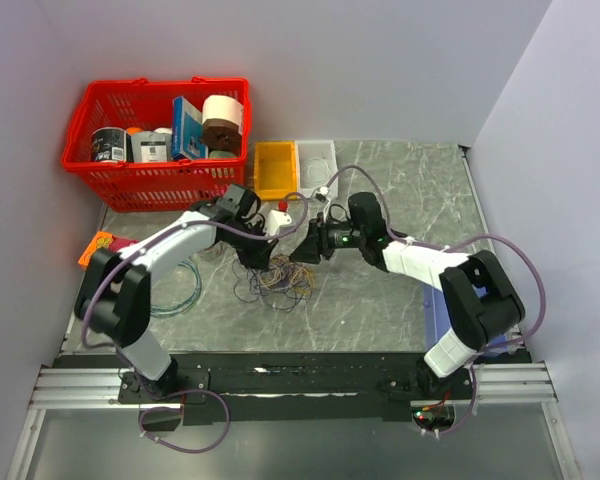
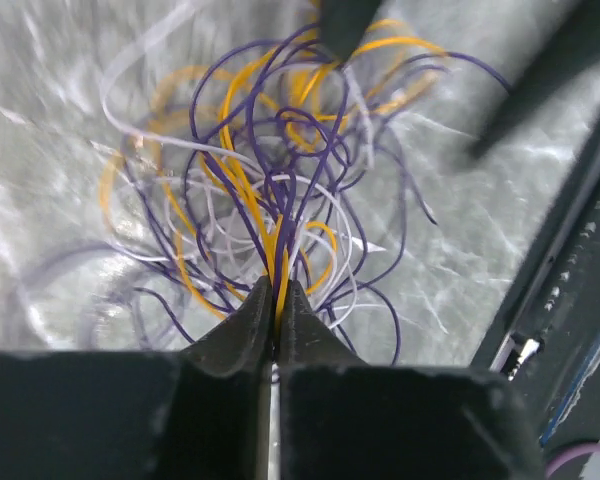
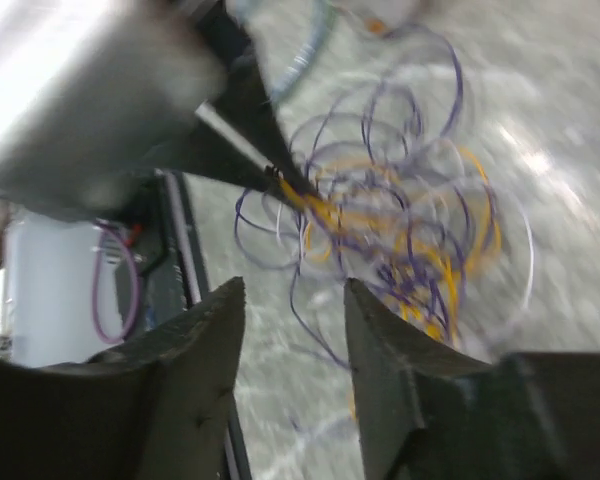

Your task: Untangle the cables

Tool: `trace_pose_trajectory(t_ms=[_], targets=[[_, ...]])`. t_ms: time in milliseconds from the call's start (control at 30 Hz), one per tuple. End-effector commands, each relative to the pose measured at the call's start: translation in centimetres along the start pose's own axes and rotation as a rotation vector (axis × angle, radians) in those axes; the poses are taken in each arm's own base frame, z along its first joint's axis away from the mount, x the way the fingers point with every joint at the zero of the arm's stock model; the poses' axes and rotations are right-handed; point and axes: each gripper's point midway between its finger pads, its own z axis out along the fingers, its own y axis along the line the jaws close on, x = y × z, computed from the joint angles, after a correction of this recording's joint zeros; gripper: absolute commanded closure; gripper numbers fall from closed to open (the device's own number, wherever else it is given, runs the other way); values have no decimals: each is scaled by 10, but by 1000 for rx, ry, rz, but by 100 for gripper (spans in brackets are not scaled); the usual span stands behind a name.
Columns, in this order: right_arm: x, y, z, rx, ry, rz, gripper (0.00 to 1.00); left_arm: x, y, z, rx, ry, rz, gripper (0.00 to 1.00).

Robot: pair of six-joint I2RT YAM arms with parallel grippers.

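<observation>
Left wrist view: left gripper [image 2: 277, 298] clenched on yellow and purple strands of cables [image 2: 280, 170], heaped on table [image 1: 420, 190]. Right gripper [image 3: 292, 300] spread, empty, beside heap. Risk: pulling drags whole interlocked heap, tightening knots.

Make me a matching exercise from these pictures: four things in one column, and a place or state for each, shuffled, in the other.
Column one:
1. left gripper
2. right gripper
3. red basket
4. teal-green hoop

Column two:
A. open
B. at the far left corner of the table
C. shut on the cables
D. lying flat beside the left arm

Pairs: 1-C, 2-A, 3-B, 4-D
</observation>
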Motion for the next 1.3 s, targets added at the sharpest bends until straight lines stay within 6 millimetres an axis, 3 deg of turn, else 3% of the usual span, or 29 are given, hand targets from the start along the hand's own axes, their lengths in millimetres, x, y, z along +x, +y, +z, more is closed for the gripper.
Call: trace_pose_trajectory(t_ms=[0, 300, 667, 833, 900, 1267], targets=[[-36, 30, 10, -190, -149, -124, 55, -31, -31, -36, 68, -142, 118, 99], [-36, 35, 23, -254, -162, -124, 61, -40, -36, -44, 84, -157, 135, 99], [-9, 23, 17, -177, -93, -137, 59, -41, -33, -45, 65, -160, 139, 99], [-14, 27, 21, -202, -106, -130, 64, -42, -34, -46, 66, -164, 139, 99], [-15, 28, 23, -212, -105, -126, 62, -42, -33, -46, 63, -163, 139, 99], [-25, 38, -3, -196, -125, -231, 54, -38, -33, -46, 51, -155, 140, 99]])
